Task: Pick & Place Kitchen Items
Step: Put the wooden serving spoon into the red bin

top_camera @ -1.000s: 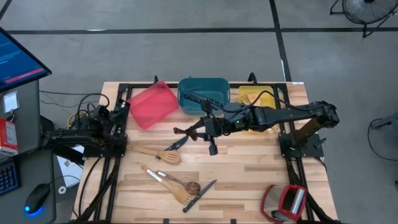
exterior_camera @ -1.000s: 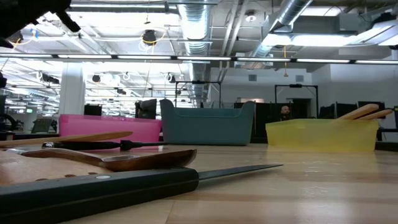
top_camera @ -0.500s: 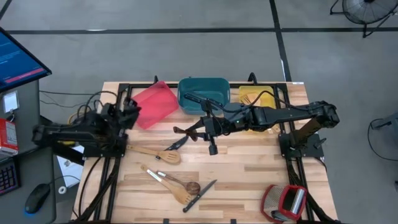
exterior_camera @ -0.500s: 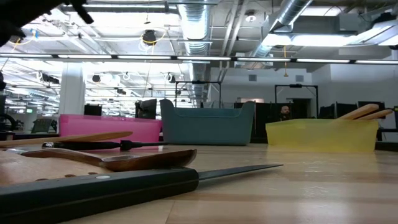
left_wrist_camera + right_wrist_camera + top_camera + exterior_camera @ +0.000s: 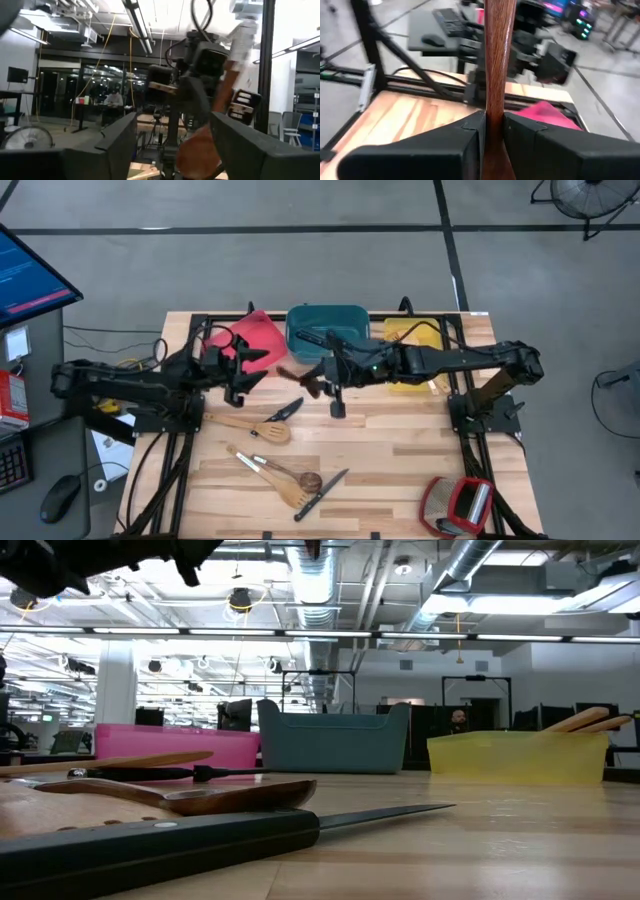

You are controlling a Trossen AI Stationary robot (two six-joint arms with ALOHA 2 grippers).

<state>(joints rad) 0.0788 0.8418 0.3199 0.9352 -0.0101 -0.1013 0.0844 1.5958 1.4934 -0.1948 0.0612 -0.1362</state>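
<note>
The right gripper [image 5: 318, 380], fingers clamped on a dark wooden spoon [image 5: 297, 377], hovers just near the teal tray [image 5: 352, 315]. The left gripper [image 5: 245, 370], fingers apart, faces it beside the red tray [image 5: 255, 335].

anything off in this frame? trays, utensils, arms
One thing: the red tray sits rotated, askew beside the squarely set teal tray and yellow tray. Otherwise normal: right gripper is shut on a dark wooden spoon, held above the table, facing the open left gripper.
</note>
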